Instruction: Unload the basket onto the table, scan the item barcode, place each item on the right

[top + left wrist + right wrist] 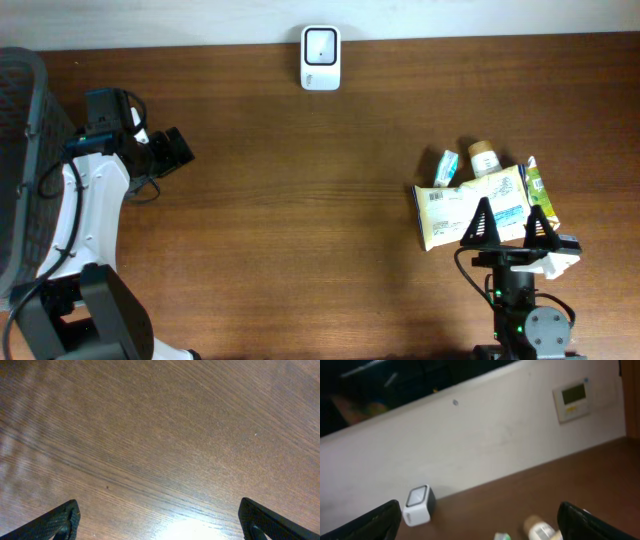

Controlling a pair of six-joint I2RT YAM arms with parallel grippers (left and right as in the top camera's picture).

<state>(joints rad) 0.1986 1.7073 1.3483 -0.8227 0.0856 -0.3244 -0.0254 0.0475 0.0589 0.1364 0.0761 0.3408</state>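
The white barcode scanner [320, 58] stands at the table's far edge, its window facing up; the right wrist view shows this scanner [417, 505] at lower left. The items lie in a cluster at the right: a pale yellow packet [465, 205] with a printed barcode, a tan-capped bottle [484, 157], a small tube [447, 167] and a green packet [538, 185]. My right gripper [510, 225] hovers open over the yellow packet's near edge, holding nothing. The bottle [537, 530] shows between its fingers [595, 522]. My left gripper [175, 150] is open far left over bare wood [160, 435].
A dark mesh basket [20, 140] sits at the left edge behind the left arm. A pale wall with a small control panel [574, 396] rises behind the table. Brown wood stretches between the scanner and the item cluster.
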